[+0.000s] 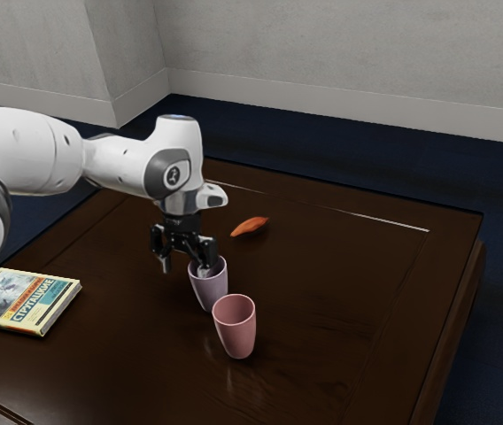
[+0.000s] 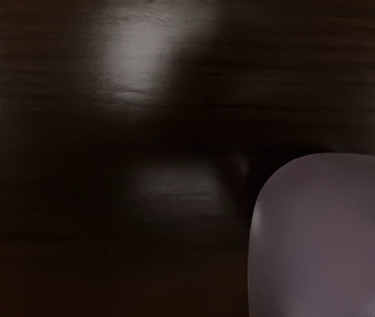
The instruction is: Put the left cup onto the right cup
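My pincer point(image 1: 185, 263) is spread astride the lilac cup's point(image 1: 209, 285) rim, one finger seemingly inside, the cup off-centre toward the pink cup point(image 1: 235, 326).

Looking over a dark, glossy wooden table point(image 1: 349, 266) filling the middle and lower frame, catching pale patches of soft light on its top. Standing on navy blue floor point(image 1: 464, 168) at the right. Backing onto plain grey-white walls point(image 1: 340, 44) with a pale baseboard point(image 1: 367, 104) along the top, cornering at upper left.

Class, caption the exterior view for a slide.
Open hand at lilac cup, pink cup beside it, on dark table.
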Motion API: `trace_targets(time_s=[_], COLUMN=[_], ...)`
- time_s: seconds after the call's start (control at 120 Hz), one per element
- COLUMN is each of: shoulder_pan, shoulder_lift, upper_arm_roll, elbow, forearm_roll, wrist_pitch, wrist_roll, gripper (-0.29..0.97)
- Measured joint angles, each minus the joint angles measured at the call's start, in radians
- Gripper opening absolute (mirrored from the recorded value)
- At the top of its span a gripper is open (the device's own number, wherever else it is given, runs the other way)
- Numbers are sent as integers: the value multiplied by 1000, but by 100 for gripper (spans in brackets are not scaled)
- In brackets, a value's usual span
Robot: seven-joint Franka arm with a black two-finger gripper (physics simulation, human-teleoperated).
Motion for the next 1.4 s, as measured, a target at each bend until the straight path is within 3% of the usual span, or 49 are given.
trace_targets(time_s=[0.175,0.375,0.667,1.15,1.4], shoulder_pan=[-5,-12,-35,-39,-51], shoulder_lift=[2,-5,-48,-78,-78], upper_arm_roll=[-3,-4,-6,-9,-72], elbow=[5,6,11,236,244], forearm_roll=[18,24,45,83,93], wrist_pitch=[28,40,31,-143,-178], wrist_roll=[4,3,-4,-13,-33], gripper=[17,-2,-9,-11,-11])
